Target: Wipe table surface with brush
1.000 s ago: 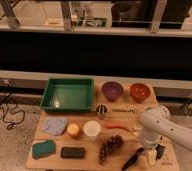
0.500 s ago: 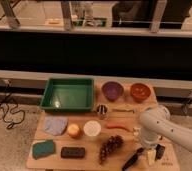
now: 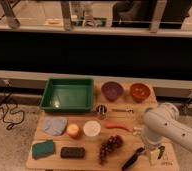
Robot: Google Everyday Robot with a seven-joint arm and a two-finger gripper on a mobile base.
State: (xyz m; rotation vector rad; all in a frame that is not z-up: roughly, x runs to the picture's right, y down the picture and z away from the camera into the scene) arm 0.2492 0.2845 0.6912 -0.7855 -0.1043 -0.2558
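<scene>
Here, one light wooden table point(image 3: 56, 152), laid out with small items.

Far left corner: green tray point(image 3: 67, 94). Along the far edge toward the right: purple bowl point(image 3: 112, 90), then orange bowl point(image 3: 140, 91) at the far right corner. Just nearer than the purple bowl: a small metal cup point(image 3: 101, 109), with a thin metal utensil point(image 3: 122, 110) lying beside it to the right.

Middle row, left to right: a bluish cloth point(image 3: 55, 125), an orange fruit point(image 3: 73, 131), a white round cup point(image 3: 92, 128) just beside the fruit, and a red chili point(image 3: 115, 126) lying crosswise.

Near edge, left to right: green sponge point(image 3: 43, 149) at the near left corner, black block point(image 3: 72, 152), dark grape bunch point(image 3: 110, 146), then the brush point(image 3: 133, 158), a slim black stick lying at a slant on the tabletop toward the near right corner, its lower end close to the near edge.

Robot: a white arm point(image 3: 164, 127) reaches in from the right and bends down over the near right corner. The gripper point(image 3: 156, 154) hangs low there, just right of the brush's upper end; something pale shows at its tip. The fingers are spread, but whether they touch the brush, I cannot tell.
</scene>
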